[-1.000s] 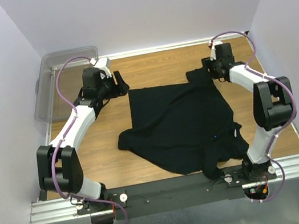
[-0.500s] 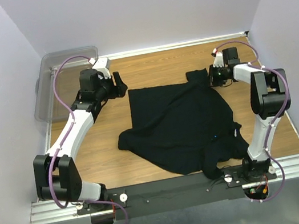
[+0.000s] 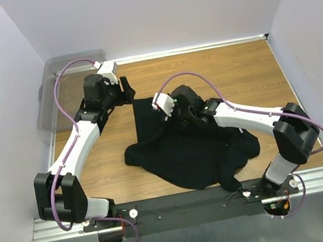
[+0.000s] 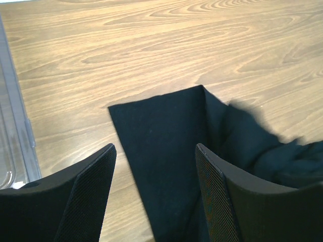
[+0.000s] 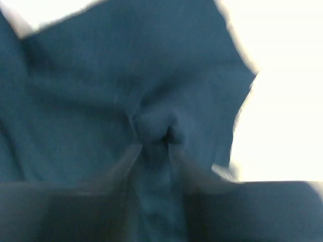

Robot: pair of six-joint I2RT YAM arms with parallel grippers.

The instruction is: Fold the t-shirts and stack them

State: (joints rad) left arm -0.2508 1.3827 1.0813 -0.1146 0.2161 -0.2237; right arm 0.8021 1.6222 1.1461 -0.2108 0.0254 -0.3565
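- One shirt [image 3: 180, 155] lies rumpled on the table [image 3: 253, 73], mid-table and spreading toward the near right
- A lump of black cloth sits at its near right edge; I cannot tell if that is the same shirt or a second one
- The right gripper [image 3: 185, 115] reaches in over the far middle of the shirt; its own camera is blurred, but shows the fingers slightly apart and opening at a bunched fold of the cloth
- The left gripper [image 3: 127, 94] hangs just off the shirt's far left corner, spread wide and holding nothing
- In the left wrist view that corner lies flat on the wood, ahead of the fingers [image 4: 91, 186] and in line with the gap between them, with its left edge running back under the wrist
- As it lies, the shirt's long axis seems to run from the far left corner to the near right lump, slantwise across the table
- The left arm is plainly the nearer one to the flat corner; the likely next move is a short drop onto it, so both arms can pull the cloth straight
- Count: two arms, one shirt for certain, one clear bin [image 3: 50, 90] at the far left, apart from the shirt
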